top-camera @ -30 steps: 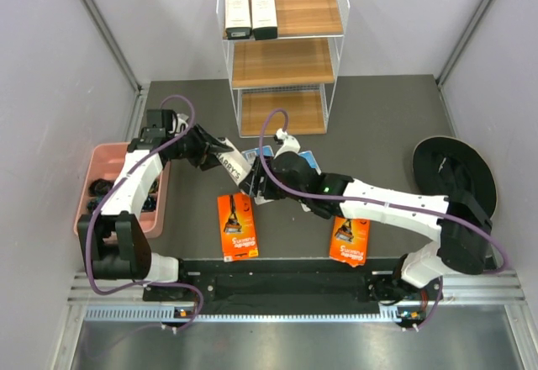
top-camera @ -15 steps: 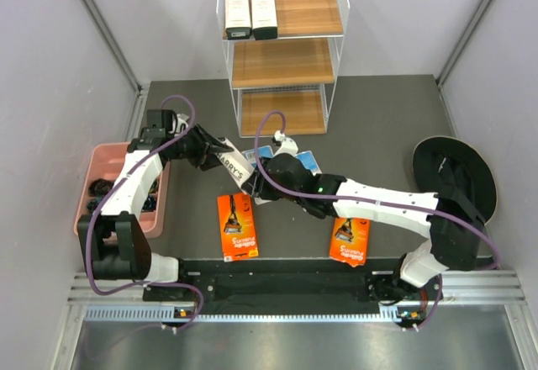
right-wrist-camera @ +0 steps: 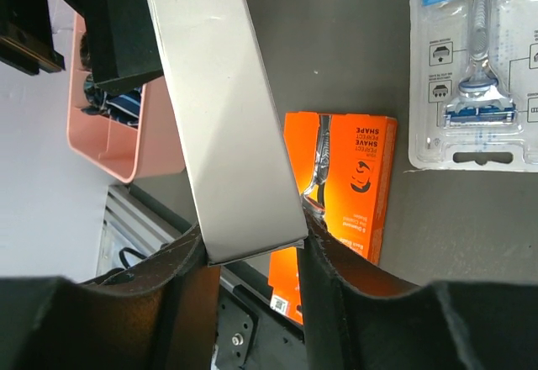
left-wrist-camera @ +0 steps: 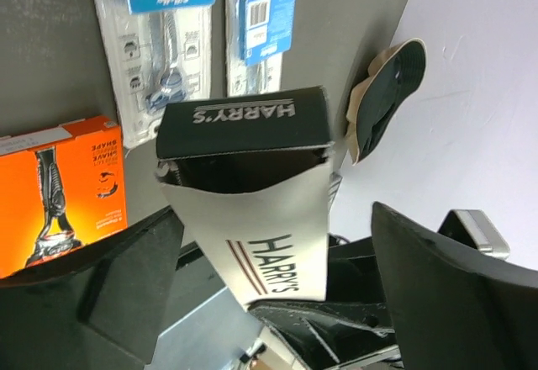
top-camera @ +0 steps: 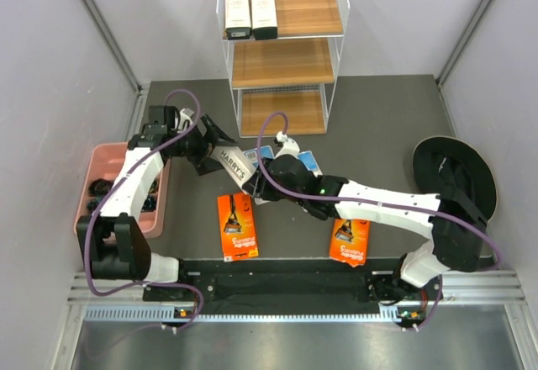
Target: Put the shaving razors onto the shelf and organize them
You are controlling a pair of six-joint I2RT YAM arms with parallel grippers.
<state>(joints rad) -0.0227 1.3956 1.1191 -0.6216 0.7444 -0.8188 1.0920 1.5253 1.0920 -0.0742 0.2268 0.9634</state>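
"Seven packs in total. How many are on the shelf?" the inspector asks.

"Two," the technician answers. "One white box and a second white box stand side by side at the left end of the shelf's top tier."

"Position of the HARRY'S box?"

"In front of the shelf's lower left corner, raised above the table and lying at a slant between the two arms. The right gripper pinches the end farther from the shelf, with one finger pressed against each long side. The left gripper is spread wide around the other end. The left wrist view shows a clear gap between the box and one finger. Contact at the other finger cannot be determined."

"And the other four packs?"

"All lie flat in front of the shelf. One blister pack and a second blister pack lie just beyond the raised box. One orange card and a second orange card lie farther from the shelf, near the arm bases and well apart from each other. The pink tray sits forward and to the left of the shelf."
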